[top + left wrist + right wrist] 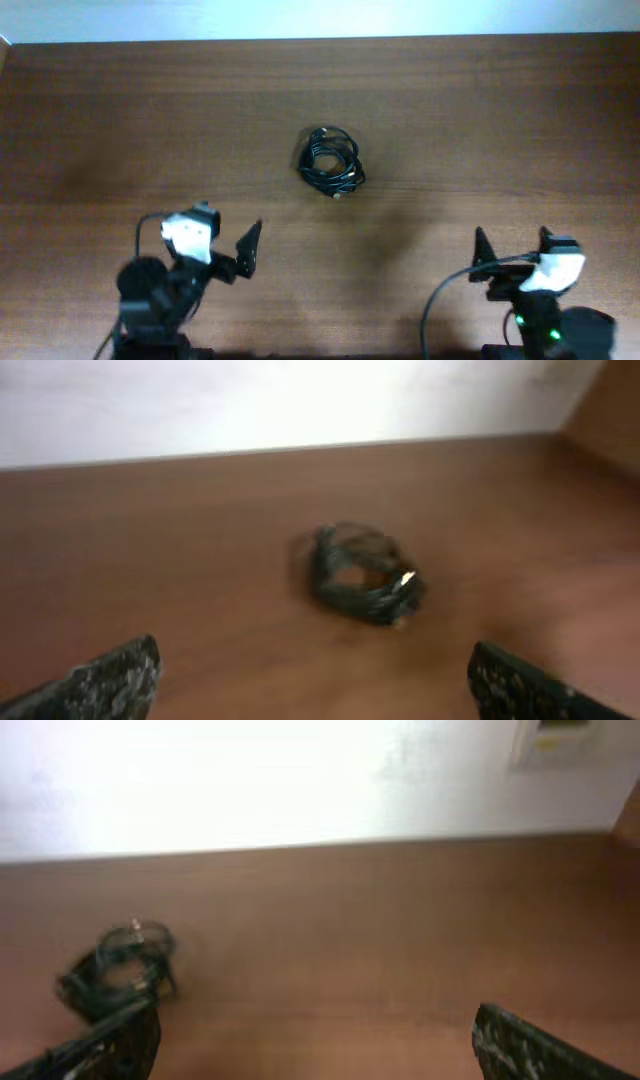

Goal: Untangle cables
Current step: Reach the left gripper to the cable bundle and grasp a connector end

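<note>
The cables (331, 163) lie knotted into one small black bundle on the brown table, a little past its middle. My left gripper (228, 232) hovers near the front left, open and empty, its tips aimed toward the bundle. In the left wrist view the cables (362, 575) sit ahead of the left gripper (312, 656), slightly right of centre, with a small metallic plug showing. My right gripper (514, 246) is at the front right, open and empty. In its wrist view the cables (115, 970) are far left, just beyond the left finger of the right gripper (315, 1020).
The wooden table (480, 120) runs back to a white wall (320, 15). A black wire loops from the right arm's wrist near the front edge.
</note>
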Available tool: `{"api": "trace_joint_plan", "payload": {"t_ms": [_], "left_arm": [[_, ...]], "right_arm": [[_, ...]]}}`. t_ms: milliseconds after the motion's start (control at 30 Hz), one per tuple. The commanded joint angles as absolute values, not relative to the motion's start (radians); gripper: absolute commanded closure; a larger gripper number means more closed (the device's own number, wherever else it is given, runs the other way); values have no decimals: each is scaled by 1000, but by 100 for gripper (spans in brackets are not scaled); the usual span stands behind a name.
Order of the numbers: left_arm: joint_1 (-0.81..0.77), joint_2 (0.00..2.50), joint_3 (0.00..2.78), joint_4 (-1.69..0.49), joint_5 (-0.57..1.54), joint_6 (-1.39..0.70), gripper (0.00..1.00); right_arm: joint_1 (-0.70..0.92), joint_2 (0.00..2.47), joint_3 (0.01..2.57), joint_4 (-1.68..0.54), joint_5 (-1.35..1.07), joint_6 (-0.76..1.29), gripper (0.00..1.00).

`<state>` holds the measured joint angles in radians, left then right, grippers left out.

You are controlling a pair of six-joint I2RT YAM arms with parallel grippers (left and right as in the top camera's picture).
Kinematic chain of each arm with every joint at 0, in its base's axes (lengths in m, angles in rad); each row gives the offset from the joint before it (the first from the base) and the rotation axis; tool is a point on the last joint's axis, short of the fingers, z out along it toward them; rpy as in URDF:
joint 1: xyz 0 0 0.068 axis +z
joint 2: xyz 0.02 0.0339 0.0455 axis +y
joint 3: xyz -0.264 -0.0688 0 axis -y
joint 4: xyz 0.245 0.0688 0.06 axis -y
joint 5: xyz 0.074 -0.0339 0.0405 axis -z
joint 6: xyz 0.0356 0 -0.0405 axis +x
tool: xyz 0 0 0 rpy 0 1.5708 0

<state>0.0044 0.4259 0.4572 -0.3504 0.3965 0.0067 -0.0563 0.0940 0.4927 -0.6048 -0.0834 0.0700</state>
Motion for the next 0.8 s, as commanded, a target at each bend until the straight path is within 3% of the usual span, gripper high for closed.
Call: {"api": "trace_joint_plan", "payload": {"t_ms": [0,67,267,367,467,567,700,767], "left_arm": [[-3,677,801,-525,509,-5,2],[-54,855,1071,-711,509,-3,1],[-127,1059,1441,-939,579,-8,1],[-160,1163,1518,-999,344,-59,2],[-257,1320,1552,-975,229,-59,2],[-352,1497,1553,-810,226,-56,2],[-403,1664,1553,-710,207,-56,2],[-431,1774,1553,-701,67,-81,2]], "right_arm": [[-59,205,689,-696,-133,199,1],[-59,257,775,-704,-384,256,1],[-59,285,797,-678,-475,294,1],[-59,475,927,-742,-449,272,1],[-59,746,1201,-866,-433,188,1],[-59,1036,1620,-1118,-330,126,1],[-59,1163,1885,-1303,-181,119,1],[-59,1167,1919,-1325,-171,120,1]]}}
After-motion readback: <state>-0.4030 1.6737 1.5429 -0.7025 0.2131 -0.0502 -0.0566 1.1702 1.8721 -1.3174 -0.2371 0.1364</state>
